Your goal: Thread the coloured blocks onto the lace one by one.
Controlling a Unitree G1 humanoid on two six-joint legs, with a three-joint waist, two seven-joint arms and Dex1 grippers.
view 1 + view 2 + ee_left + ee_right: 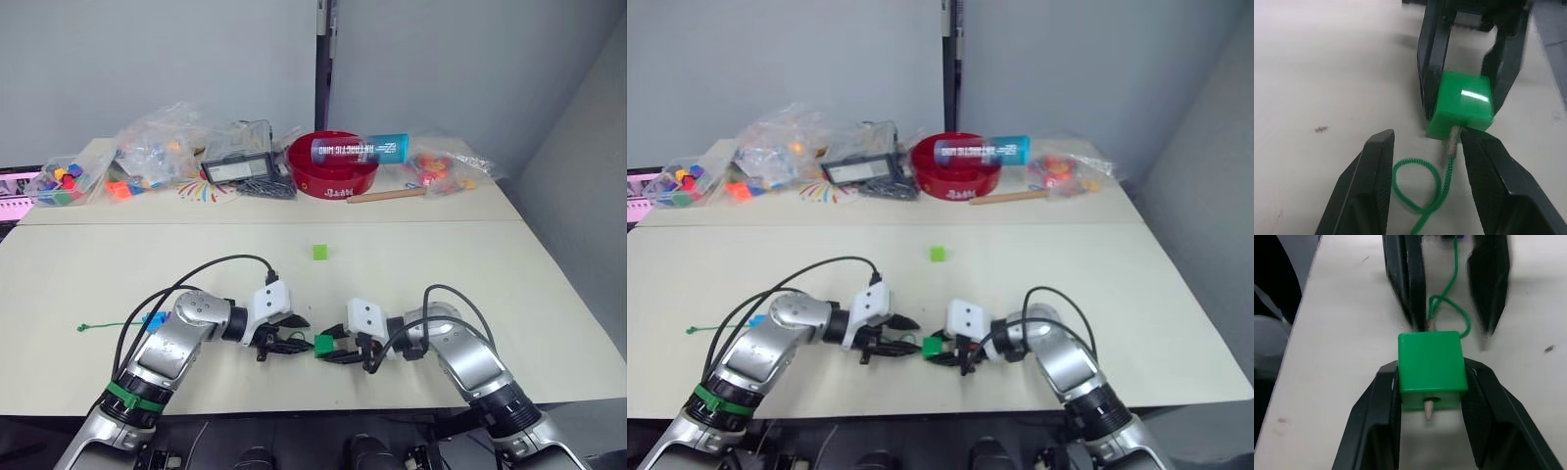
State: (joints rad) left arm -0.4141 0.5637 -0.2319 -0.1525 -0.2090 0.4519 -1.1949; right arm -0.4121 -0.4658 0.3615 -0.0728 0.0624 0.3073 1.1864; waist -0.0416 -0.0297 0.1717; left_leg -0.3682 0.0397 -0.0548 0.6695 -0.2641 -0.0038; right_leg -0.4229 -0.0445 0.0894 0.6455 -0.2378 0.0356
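Right wrist view: lace (pixel 1428 411) (pale tip) through dark green block (pixel 1432 362).

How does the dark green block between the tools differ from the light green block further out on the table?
The dark green block is clamped in the right tool; the light green block sits free on the table. The dark one has the lace through its hole, pale tip poking out; the light one carries no lace. Both are small green cubes.
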